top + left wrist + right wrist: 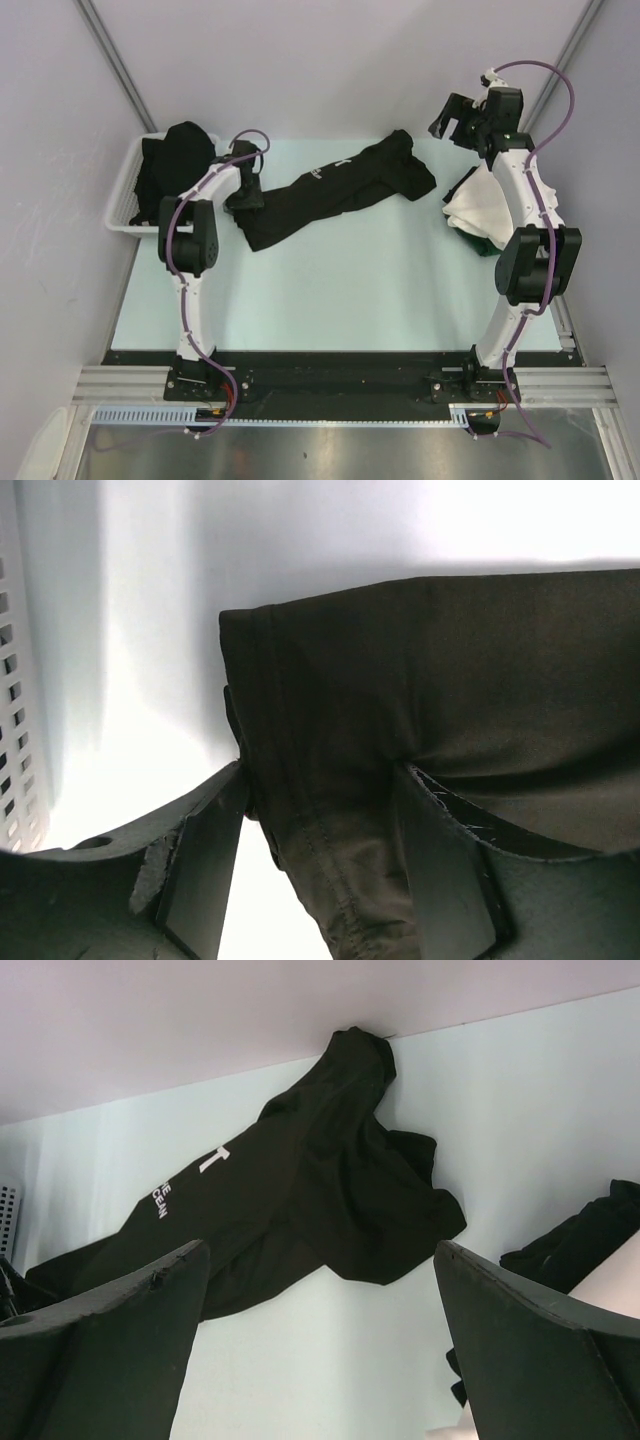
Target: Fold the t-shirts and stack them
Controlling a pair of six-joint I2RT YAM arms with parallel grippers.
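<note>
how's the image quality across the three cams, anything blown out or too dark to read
Left wrist: the table is blown out to near white, while the black t-shirt hem is sharp, stitching visible. Right wrist: even light, the white lettering slightly soft, the right gripper dark and featureless. Top external: soft even light, faint shadows; the black heap in the basket loses fold detail.

On black t-shirt (330,1200), lettering (212,1158) is partly lost in folds, partly legible. Approx. half of t-shirt stack (468,208) is covered by right arm (530,190). At frame edge, basket (10,680) is cut off. Whether hem is actually pinched by left gripper (322,775) can't be judged.
</note>
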